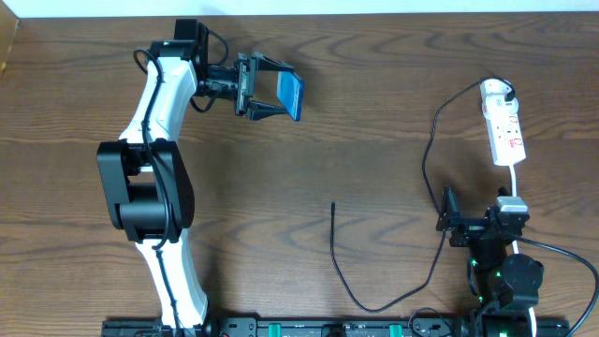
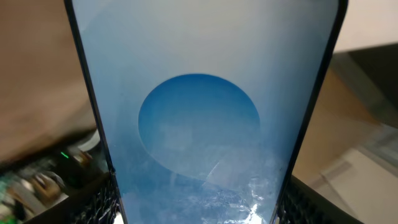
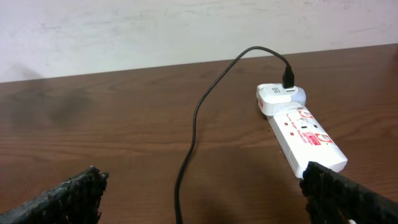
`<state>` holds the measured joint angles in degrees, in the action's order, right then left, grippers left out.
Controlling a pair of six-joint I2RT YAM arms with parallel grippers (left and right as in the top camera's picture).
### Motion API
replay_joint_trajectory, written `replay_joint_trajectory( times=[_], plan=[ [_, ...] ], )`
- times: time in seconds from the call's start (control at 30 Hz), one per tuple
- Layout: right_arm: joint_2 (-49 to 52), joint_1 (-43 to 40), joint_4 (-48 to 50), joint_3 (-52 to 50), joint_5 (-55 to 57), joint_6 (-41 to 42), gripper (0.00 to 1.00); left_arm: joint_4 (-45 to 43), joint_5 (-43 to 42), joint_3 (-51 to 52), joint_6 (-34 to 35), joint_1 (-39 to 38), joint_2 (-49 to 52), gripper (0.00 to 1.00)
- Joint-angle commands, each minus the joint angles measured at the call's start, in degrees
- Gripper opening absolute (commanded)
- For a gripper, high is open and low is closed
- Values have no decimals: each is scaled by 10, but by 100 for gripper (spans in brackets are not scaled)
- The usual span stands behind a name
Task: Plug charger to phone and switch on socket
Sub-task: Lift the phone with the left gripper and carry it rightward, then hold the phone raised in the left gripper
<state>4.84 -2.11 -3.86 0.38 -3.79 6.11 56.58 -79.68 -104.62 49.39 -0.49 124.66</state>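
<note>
The phone (image 1: 293,94), its screen lit blue, is held off the table at the back left, with my left gripper (image 1: 286,95) shut on its two long edges. In the left wrist view the phone (image 2: 199,93) fills the frame and the gripper (image 2: 199,210) shows only as black pads (image 2: 102,205) at the bottom corners. The white socket (image 1: 506,131) lies at the far right. The charger (image 1: 334,234) runs from it in a loop, and its free tip lies mid-table. My right gripper (image 1: 477,220) stands open near the front right. In its wrist view the gripper (image 3: 205,194) straddles the charger (image 3: 193,124), short of the socket (image 3: 305,134).
A white adapter (image 3: 280,96) is plugged into the socket's far end, with the charger's plug in its top. The table's back edge meets a pale wall (image 3: 155,31). Bare brown wood (image 1: 374,122) lies between the two arms.
</note>
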Motion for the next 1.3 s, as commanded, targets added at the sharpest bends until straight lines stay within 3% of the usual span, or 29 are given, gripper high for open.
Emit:
replay_joint_trajectory(
  times=[0.0, 1.27],
  plan=[
    [0, 3, -2, -1, 4, 1, 99, 1, -104, -8, 37, 2, -28, 8],
    [0, 3, -2, -1, 4, 1, 99, 1, -103, -8, 49, 2, -28, 7]
  ],
)
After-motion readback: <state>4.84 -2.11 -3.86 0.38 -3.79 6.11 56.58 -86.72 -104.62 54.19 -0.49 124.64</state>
